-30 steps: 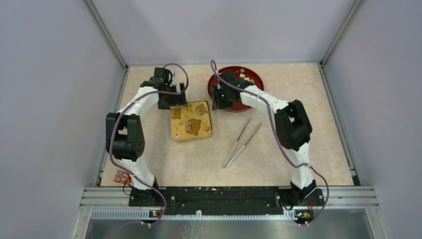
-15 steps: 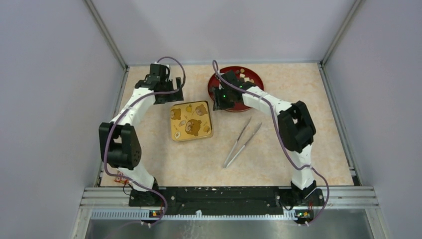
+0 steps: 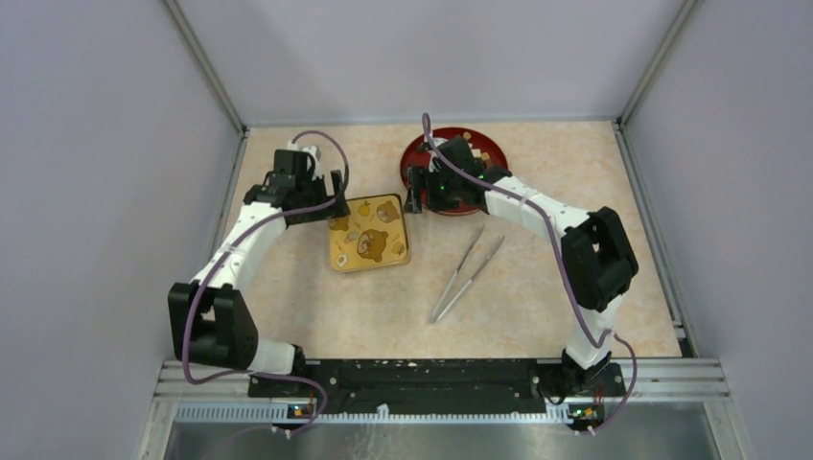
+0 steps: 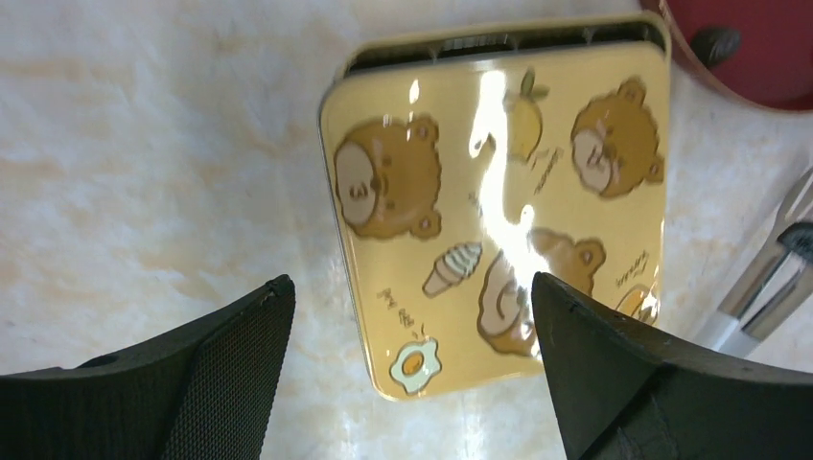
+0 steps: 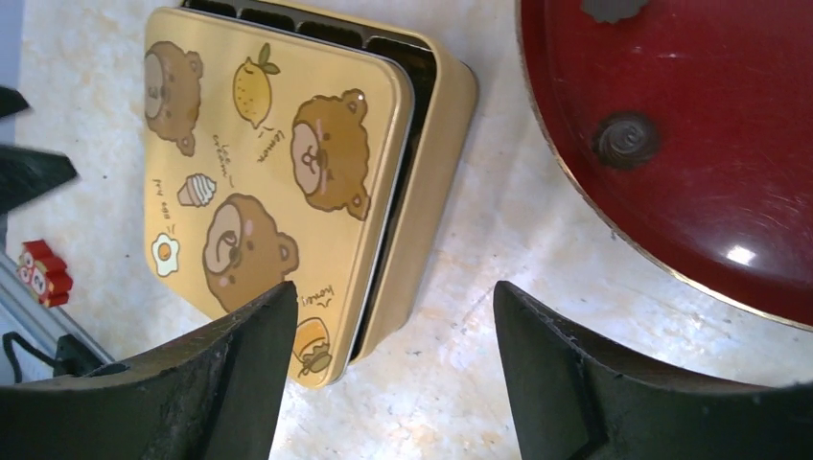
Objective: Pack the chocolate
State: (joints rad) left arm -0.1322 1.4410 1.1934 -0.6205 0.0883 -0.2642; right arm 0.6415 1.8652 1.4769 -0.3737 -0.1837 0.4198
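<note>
Packing hinges on the box now: lid [image 5: 259, 182] sits skewed on tin base [image 5: 436, 144], dark compartments showing along one edge, so it likely needs lifting or squaring. left gripper [image 4: 410, 287] jaws wide, empty, hovering well above the lid's back-left corner. right gripper [image 5: 393, 292] spread too, nothing held, above the gap between tin and red plate [image 5: 690, 192]. chocolate [image 3: 467, 135] lies on the plate; any inside the tin, can't tell. tweezers [image 3: 467, 273] lie apart, untouched

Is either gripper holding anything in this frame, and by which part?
Nothing is held. The left gripper is open above the bear-printed tin lid, and the right gripper is open and empty beside the red plate.
</note>
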